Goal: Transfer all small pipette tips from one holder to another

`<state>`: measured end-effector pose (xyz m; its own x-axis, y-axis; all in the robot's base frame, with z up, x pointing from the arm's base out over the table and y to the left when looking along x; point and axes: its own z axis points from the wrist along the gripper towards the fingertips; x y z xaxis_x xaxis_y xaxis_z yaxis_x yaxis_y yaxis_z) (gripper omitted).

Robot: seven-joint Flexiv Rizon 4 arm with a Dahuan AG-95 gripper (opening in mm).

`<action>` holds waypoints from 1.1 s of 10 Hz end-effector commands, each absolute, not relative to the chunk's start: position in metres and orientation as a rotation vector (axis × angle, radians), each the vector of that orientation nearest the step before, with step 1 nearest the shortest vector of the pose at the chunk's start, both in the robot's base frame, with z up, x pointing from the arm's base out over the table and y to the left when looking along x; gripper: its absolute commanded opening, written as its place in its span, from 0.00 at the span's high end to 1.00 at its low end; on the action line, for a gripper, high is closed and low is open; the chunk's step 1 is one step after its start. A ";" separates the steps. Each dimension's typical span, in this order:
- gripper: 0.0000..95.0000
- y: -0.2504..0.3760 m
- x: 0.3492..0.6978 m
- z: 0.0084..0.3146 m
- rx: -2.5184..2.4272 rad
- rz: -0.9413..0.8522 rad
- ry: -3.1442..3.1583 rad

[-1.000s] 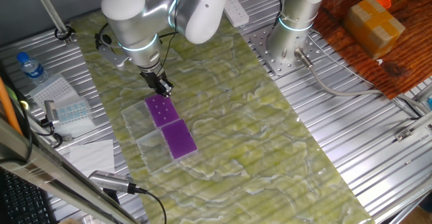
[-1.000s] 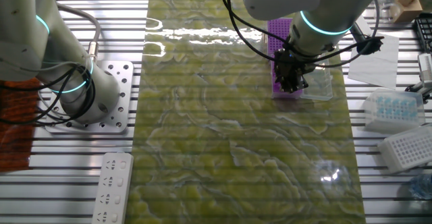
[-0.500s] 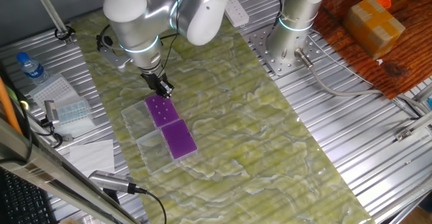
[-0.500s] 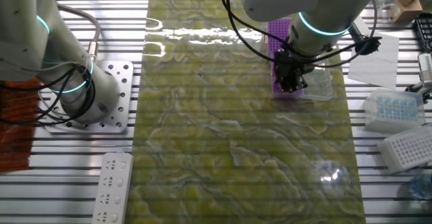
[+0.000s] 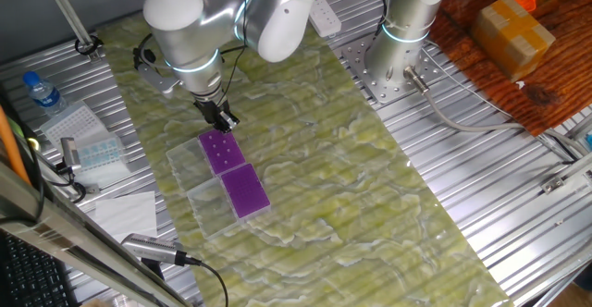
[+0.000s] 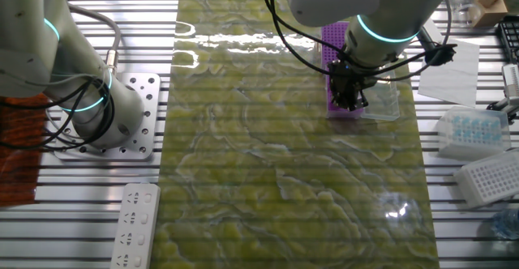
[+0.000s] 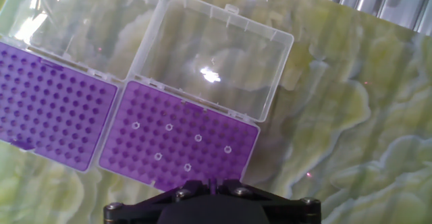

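On the green-marbled tabletop (image 5: 351,187), the gripper (image 5: 223,119) hangs over the far end of a purple rack (image 7: 179,138) whose clear lid (image 7: 212,52) lies open. Six small pipette tips (image 7: 198,137) sit scattered in that rack's holes; the neighbouring purple rack (image 7: 47,109) shows none. The jaws are nearly closed.
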<state>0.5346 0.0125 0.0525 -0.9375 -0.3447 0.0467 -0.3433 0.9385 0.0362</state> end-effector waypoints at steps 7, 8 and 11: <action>1.00 0.011 0.539 0.113 0.502 -0.076 -3.021; 1.00 0.014 0.541 0.121 0.451 -0.096 -3.032; 1.00 0.021 0.543 0.129 0.451 -0.085 -3.043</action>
